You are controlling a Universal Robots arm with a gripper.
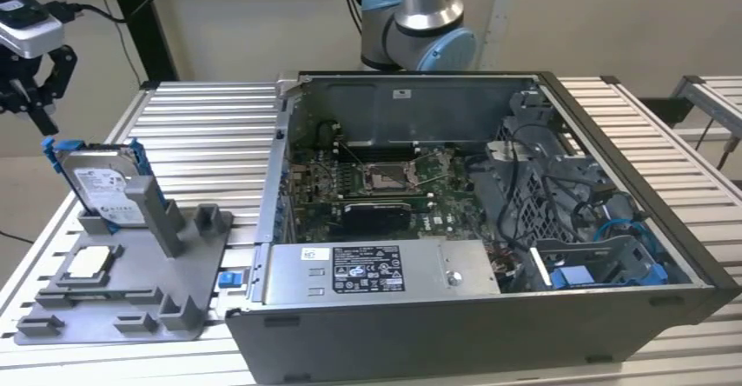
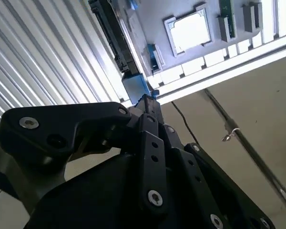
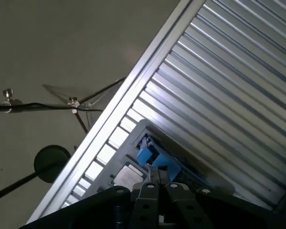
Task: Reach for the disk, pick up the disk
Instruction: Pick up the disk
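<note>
Exterior view: the closed, empty black gripper (image 1: 35, 99) hangs above and slightly toward this view's left of the silver-grey, blue-railed disk (image 1: 99, 177), standing on edge in a grey fixture (image 1: 128, 286) on the ribbed tabletop (image 1: 197, 125). Both wrist views: the disk's blue rail (image 2: 133, 86) (image 3: 150, 155) lies just beyond the gripper tips (image 2: 145, 101) (image 3: 155, 179).

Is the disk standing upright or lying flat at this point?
Upright. In the exterior view the disk stands on its edge in the grey fixture, label facing out; the gripper hangs above it, apart.
</note>
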